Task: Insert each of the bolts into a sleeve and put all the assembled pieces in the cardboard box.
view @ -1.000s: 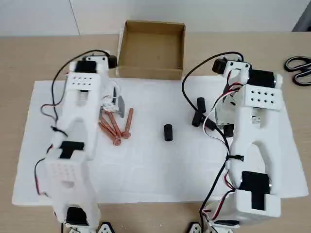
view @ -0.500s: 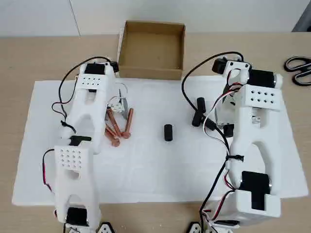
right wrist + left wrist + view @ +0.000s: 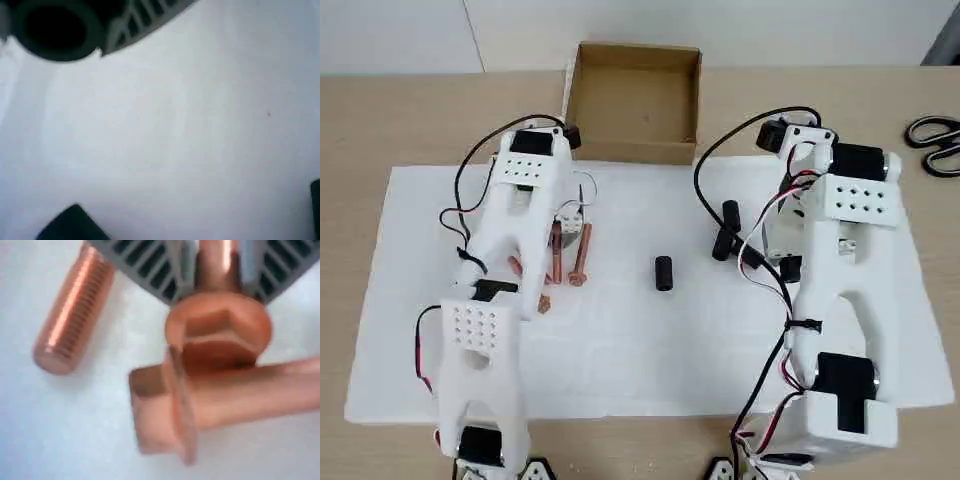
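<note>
Currently: left claw (image 3: 215, 265) clenched on copper bolt (image 3: 217, 330), shank between jaws, head just beyond claw tips, loose bolt (image 3: 240, 395) lying beside head; likely stiff, smooth, moderately heavy, best taken crosswise mid-shank.

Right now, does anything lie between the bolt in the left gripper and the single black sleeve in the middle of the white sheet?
Yes: a loose bolt lies on the sheet between the gripped bolt in the left gripper and the sleeve. Beyond it, nothing visible stands in the way.
</note>
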You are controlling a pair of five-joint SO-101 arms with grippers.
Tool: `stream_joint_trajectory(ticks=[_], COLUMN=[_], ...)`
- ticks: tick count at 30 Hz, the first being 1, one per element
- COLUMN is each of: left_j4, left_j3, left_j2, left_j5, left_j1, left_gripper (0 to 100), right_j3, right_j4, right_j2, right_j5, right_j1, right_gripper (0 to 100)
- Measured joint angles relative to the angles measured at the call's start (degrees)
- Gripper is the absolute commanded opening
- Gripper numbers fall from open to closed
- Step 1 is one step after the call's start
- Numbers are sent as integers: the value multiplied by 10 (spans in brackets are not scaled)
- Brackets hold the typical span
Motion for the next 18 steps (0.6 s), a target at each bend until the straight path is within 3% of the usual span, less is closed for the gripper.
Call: stream_joint_trajectory(ticks=[12, 18], left_j4=[21, 24], left_j3=[-75, -74], left_j2=[-4, -116], left_j5=[-57, -66], left_j1=[25, 25], left_gripper=[18, 18], right_j3=[0, 0], right_j4=[0, 0], right_j2=[0, 0], right_j5=[0, 0], right_j1=[0, 0], right_gripper=[6, 6])
